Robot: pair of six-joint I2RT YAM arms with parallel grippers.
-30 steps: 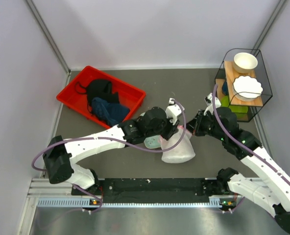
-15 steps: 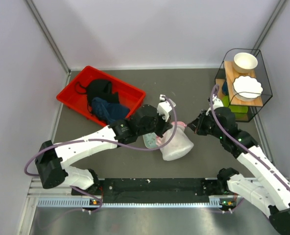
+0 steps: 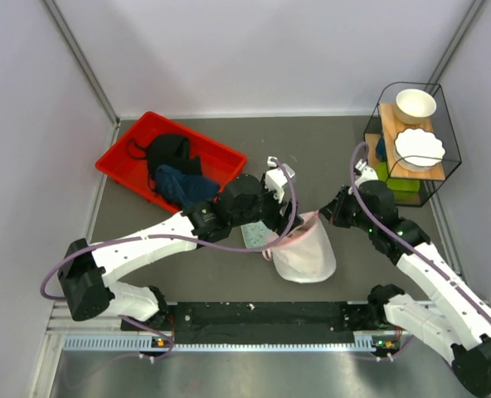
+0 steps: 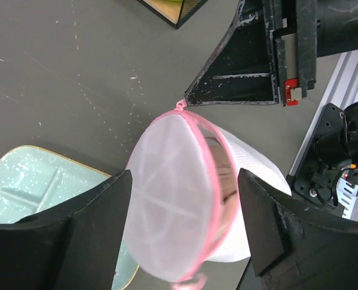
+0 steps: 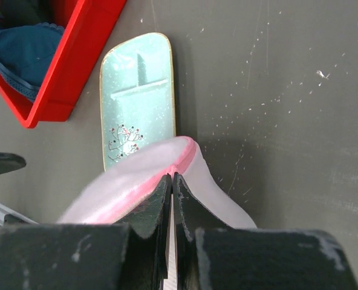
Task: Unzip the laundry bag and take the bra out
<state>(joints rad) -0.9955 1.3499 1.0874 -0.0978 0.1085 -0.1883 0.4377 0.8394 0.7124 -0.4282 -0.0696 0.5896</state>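
Across the dark table (image 3: pixel 312 157), the red bin (image 3: pixel 197 138) of dark clothes at far left and the wire rack (image 3: pixel 386 124) of bowls at far right are both well clear of the work, so you can ignore them.

Your concern is the laundry bag (image 3: pixel 308 253), which sits between the two arms, tipped so its round pink-trimmed face points up and to the left. Its near-left edge is just beside the mint tray (image 5: pixel 136 96). The bra (image 4: pixel 219 172) seems to show only as a peach sheen in the gap behind the pink rim, so it is not out yet.

Your left gripper (image 4: pixel 184 181) has its fingers spread wide on either side of the drum. I cannot tell whether either one touches the mesh. Your right gripper (image 5: pixel 172 178) is pinched together on the pink trim at the top of the rim, right by the zipper pull (image 4: pixel 181 106).

The risk, as I judge it, is that nothing anchors the bag. If you pull with the right arm while the left stays spread, the whole pouch will likely trail along and the zipper will not run. The pinch may also be on trim rather than the pull tab, and in that case it could slip off or bunch the mesh. Close the left on the body first.
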